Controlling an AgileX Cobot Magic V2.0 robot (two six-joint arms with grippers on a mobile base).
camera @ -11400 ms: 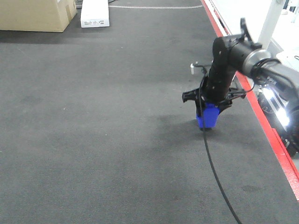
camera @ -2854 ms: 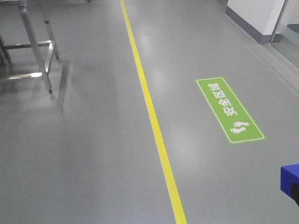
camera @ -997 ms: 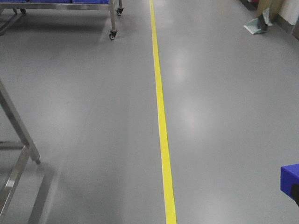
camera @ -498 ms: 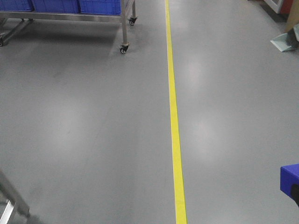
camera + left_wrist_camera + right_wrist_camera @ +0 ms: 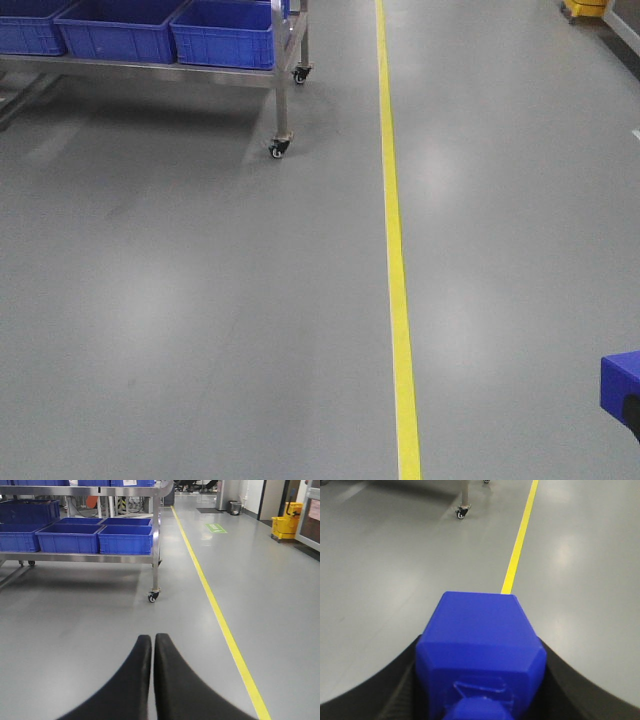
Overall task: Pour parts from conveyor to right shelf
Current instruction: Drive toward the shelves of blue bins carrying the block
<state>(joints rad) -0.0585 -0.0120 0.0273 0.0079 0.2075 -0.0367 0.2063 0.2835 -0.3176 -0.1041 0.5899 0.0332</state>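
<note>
One blue block (image 5: 479, 630) tight in the right gripper (image 5: 480, 655); left gripper (image 5: 152, 641) pinched together, empty.

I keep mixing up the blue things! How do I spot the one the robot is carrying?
Follow the yellow floor line down to the right gripper. The blue block sits clamped between its black fingers. Unlike the big open crates on the steel shelf, it is small, closed and faceted.

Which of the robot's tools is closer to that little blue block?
Right. The right tool grips the blue block itself; the left tool is shut on nothing, with no block in its view.
</note>
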